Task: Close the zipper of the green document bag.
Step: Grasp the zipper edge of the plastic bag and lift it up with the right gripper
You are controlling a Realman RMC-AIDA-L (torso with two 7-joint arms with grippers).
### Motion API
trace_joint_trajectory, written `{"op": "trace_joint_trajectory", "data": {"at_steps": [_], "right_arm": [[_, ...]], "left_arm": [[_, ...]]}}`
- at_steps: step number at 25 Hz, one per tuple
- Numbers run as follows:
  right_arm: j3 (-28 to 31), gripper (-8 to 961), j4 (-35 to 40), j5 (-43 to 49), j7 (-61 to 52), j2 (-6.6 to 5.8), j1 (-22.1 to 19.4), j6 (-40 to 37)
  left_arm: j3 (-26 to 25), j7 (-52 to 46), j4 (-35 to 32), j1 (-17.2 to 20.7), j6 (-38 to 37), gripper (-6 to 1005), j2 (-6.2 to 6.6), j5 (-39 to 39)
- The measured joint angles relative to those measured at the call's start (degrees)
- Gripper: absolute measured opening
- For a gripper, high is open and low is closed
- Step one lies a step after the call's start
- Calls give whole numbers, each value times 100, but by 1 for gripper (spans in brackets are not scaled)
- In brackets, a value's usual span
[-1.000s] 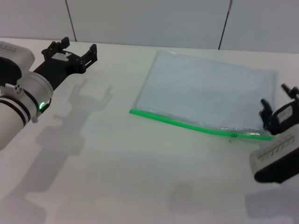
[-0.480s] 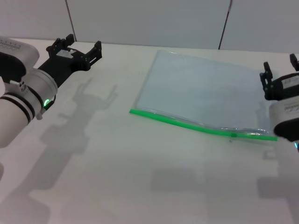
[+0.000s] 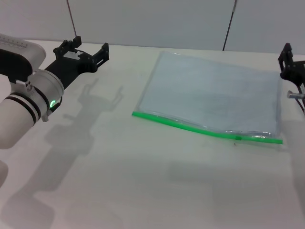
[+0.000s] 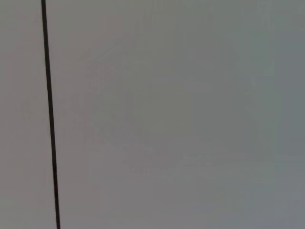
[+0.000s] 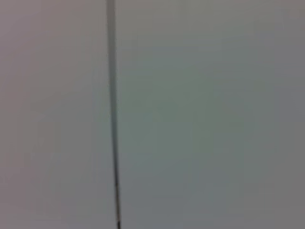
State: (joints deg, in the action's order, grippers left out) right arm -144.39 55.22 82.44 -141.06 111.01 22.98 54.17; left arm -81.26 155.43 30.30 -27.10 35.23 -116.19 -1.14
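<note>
Green zipper (image 3: pixel 205 129) edges the flat document bag (image 3: pixel 214 98) nearest me; my left gripper (image 3: pixel 88 53) hangs spread-fingered far aside, my right gripper is part open.

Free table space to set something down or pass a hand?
Bare white table in front of the bright green zipper strip, and between the open left gripper and the translucent blue-grey document bag. Tight only by the right gripper, at the bag's right edge.

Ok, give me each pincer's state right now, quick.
Left pincer: open, holding nothing, above the table's far left.
Right pincer: part open, holding nothing; only partly in view at the right edge.
</note>
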Motion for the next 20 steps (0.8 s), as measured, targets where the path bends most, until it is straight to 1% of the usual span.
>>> {"op": "trace_joint_trajectory", "data": {"at_steps": [3, 4, 5, 7, 8, 11, 13, 17, 20], "right_arm": [[145, 551, -56, -2, -130, 57, -15, -17], [155, 551, -167, -3, -136, 117, 0, 15], [155, 534, -167, -3, -136, 117, 0, 15], [159, 501, -297, -5, -135, 187, 57, 23], [166, 484, -369, -5, -128, 225, 92, 24], [276, 434, -773, -6, -92, 425, 257, 51], [261, 401, -1011, -6, -75, 493, 347, 175], [177, 399, -1096, -193, -83, 509, 420, 288], [127, 397, -829, -435, 27, 465, 433, 109]], "left_arm": [[3, -40, -50, -33, 6, 831, -1, -25], [3, -43, -51, -33, 6, 831, -1, -28], [5, -52, -52, -33, 7, 831, -1, -36], [5, -56, -52, -36, 8, 831, -1, -41], [5, -57, -52, -39, 9, 831, -1, -41], [6, -62, -52, -50, 11, 831, -1, -44], [10, -64, -52, -80, 10, 831, -2, -44], [20, -103, -52, -126, 6, 830, -8, -44], [30, -126, -55, -127, -18, 830, -9, -44]]}}
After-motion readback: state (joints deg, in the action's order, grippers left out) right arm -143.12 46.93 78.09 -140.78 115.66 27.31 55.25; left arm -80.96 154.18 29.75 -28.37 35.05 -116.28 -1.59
